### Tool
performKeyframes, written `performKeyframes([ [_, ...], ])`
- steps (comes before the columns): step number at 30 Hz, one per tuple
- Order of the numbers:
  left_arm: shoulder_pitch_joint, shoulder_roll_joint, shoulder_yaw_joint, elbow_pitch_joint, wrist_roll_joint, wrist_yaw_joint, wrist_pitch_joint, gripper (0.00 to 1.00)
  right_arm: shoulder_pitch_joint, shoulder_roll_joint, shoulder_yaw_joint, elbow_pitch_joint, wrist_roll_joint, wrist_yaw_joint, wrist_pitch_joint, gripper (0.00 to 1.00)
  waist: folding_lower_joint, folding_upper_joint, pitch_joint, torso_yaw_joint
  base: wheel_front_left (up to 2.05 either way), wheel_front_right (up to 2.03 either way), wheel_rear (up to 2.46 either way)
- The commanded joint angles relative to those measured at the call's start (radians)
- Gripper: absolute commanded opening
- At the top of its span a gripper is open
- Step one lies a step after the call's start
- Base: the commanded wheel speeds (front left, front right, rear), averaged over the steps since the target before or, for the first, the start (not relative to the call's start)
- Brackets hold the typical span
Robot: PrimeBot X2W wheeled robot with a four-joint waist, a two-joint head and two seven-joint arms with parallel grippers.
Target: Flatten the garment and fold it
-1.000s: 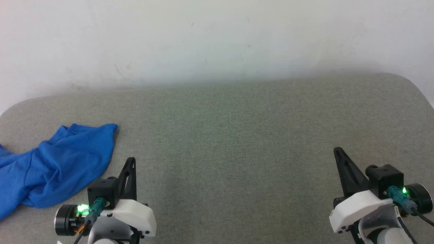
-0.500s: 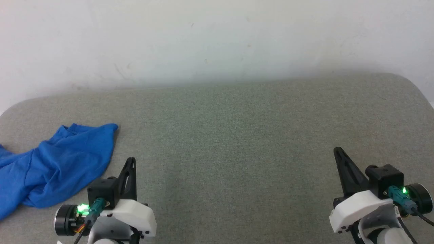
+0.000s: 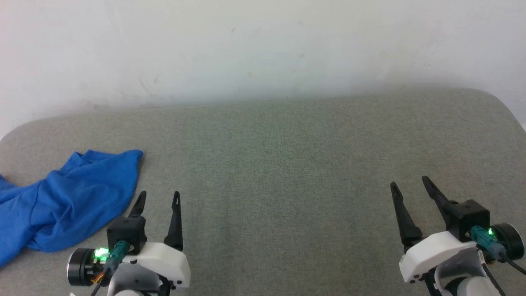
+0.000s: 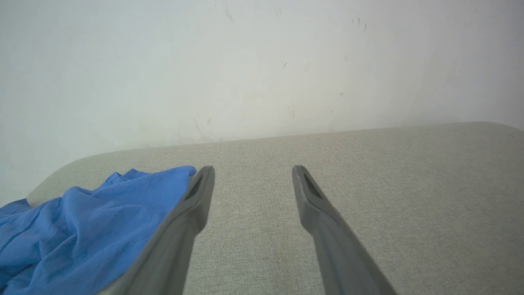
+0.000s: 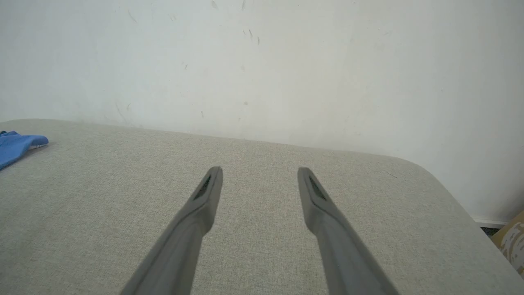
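The garment (image 3: pixel 61 201) lies crumpled in a heap at the left edge of the table (image 3: pixel 287 164), not yet flattened. The left gripper (image 3: pixel 159 194), jaws spread wide and empty, sits at the near edge just beside the heap, apparently placed to reach it first. The right gripper (image 3: pixel 409 181), equally wide and empty, hovers well apart toward the right corner, probably free for a second hold.

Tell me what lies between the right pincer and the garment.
Head view: bare grey cloth surface, then the left pincer, open, beside the garment.
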Motion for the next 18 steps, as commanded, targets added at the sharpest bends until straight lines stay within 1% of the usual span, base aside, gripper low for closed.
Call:
performKeyframes([
  [1,0.004,0.000,-0.003,0.001,-0.009,-0.004,-0.010,1.00,0.004,0.000,-0.003,0.001,0.010,0.000,-0.011,1.00,0.0000,0.0000,0.000,0.000,0.00,0.00,0.00],
  [18,0.014,0.000,-0.016,0.003,-0.038,-0.008,-0.046,1.00,0.009,0.000,-0.024,0.022,0.049,0.000,-0.046,1.00,0.0000,0.0000,0.003,0.005,0.00,0.00,0.00],
])
